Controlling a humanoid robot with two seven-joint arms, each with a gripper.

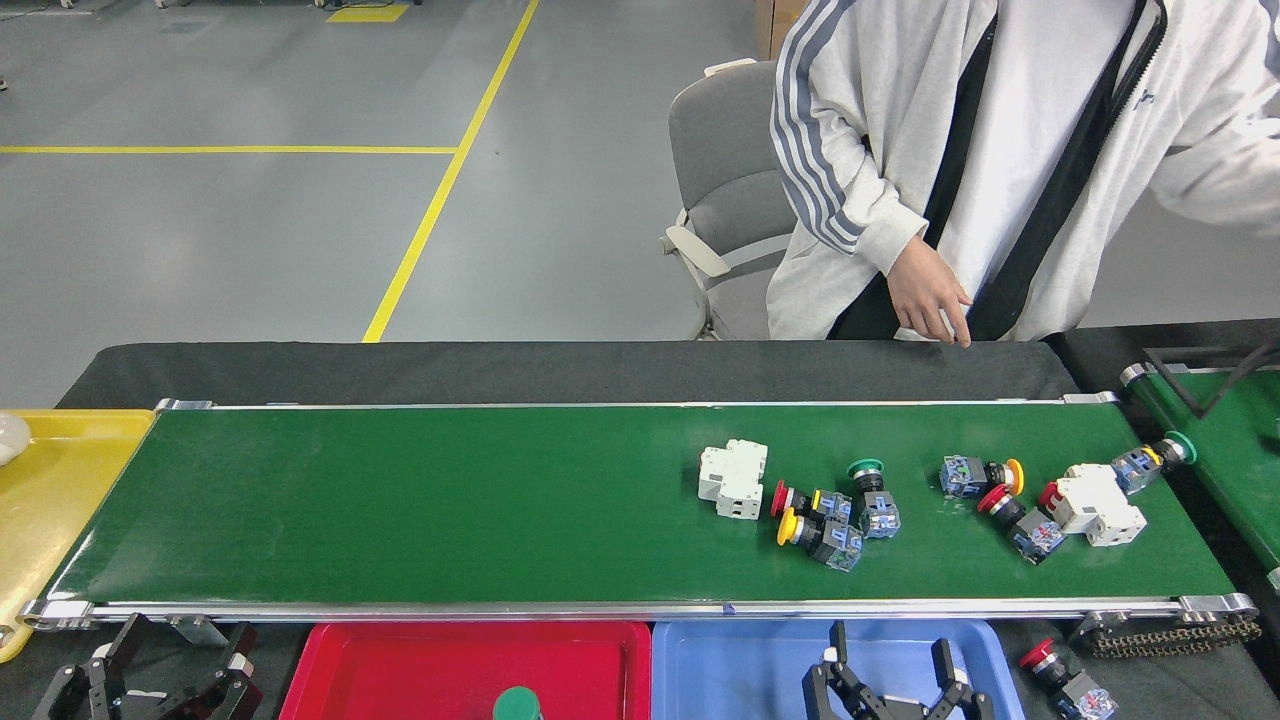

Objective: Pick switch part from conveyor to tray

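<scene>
The conveyor (pixel 400 510) runs wide and dark green across the view. Several switch parts lie on its right half: a white breaker block (pixel 733 480), a cluster of red, yellow and green push-buttons (pixel 825 515), and more buttons around a second white block (pixel 1095 505). A red tray (pixel 400 665) sits below the belt with one green-capped part (pixel 517 705) at its bottom edge. Beside it is a blue tray (pixel 730 660). My right gripper (pixel 890 675) is low over the blue tray, open and holding nothing. At the bottom left corner my left gripper (pixel 170 665) is open below the belt.
A person in a grey striped jacket stands behind the belt, one hand (pixel 925 300) hanging near its far edge, with a grey chair (pixel 715 180) beside. A yellow tray (pixel 60 490) sits at the left end, a narrower green belt (pixel 1225 450) at right. A red button (pixel 1060 680) lies off the belt.
</scene>
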